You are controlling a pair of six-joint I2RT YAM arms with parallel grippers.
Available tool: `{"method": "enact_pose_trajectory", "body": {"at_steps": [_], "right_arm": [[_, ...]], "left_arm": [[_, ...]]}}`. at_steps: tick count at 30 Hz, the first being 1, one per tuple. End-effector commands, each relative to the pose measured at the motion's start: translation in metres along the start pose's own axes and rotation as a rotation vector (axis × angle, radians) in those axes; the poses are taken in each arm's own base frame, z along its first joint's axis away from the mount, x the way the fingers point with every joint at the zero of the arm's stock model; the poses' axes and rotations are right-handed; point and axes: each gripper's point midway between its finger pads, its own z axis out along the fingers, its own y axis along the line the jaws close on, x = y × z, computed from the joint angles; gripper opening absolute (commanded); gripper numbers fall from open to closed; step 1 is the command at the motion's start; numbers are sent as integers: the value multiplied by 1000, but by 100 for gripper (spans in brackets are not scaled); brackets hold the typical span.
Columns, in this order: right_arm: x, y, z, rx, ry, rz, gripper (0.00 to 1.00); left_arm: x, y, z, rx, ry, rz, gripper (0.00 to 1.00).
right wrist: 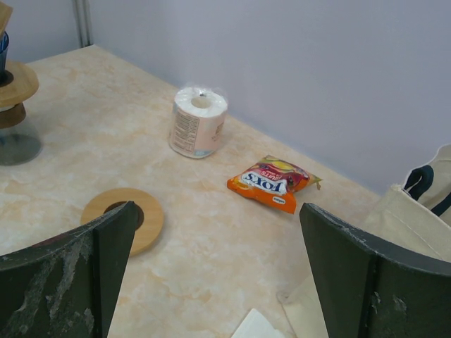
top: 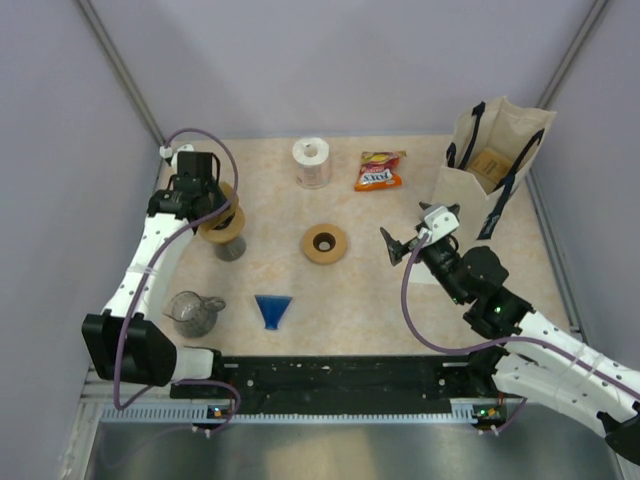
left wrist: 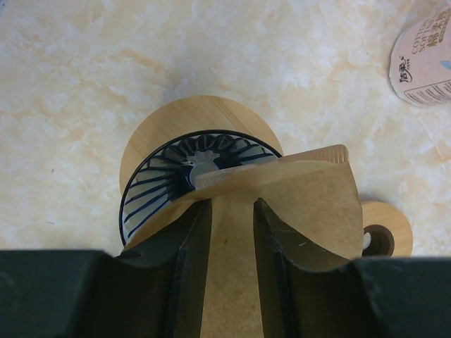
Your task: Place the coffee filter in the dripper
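1. Lower left of top view, nearest the bases: glass jug and a blue wedge-shaped piece. Both sit well apart from the action and aren't needed.
2. Mid-right: R gripper hangs above the table w/ jaws spread wide and nothing btwn them, as its wrist view also shows. Looks idle.
3. Centre: wooden ring lies flat, touching nothing.
4. Upper left: L gripper is closing on the brown coffee filter, paper not yet pinched flat btwn both fingers.
5. Just beyond the fingertips: dripper, a dark ribbed cone w/ wooden collar, sits on a glass carafe. Filter's front edge overhangs the right part of the cone mouth. Can't tell if it touches the rim.
6. Step in hand, by my read: insertion. Filter is over the dripper, not seated yet.
7. Next move prob. needs the filter centred over the cone, lowered till its point drops inside, then fingers released. The filter is flat, so it may sit skewed.
8. Top of frame: paper roll, snack bag and tote bag, all out of the way.
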Motion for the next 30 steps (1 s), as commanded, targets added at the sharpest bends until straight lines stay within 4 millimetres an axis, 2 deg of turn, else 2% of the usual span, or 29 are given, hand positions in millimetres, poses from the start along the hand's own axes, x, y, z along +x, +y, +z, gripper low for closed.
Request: {"method": "enact_pose_trajectory", "body": {"at_steps": [1, 5, 30], "right_arm": [[-7, -1, 0, 11, -28, -1, 99], [-7, -2, 0, 15, -27, -4, 99], [-6, -4, -1, 22, -23, -7, 99]], "left_arm": [[-16, -5, -3, 5, -36, 4, 36], [-14, -10, 0, 23, -25, 14, 36], [2, 5, 23, -64, 17, 35, 35]]}}
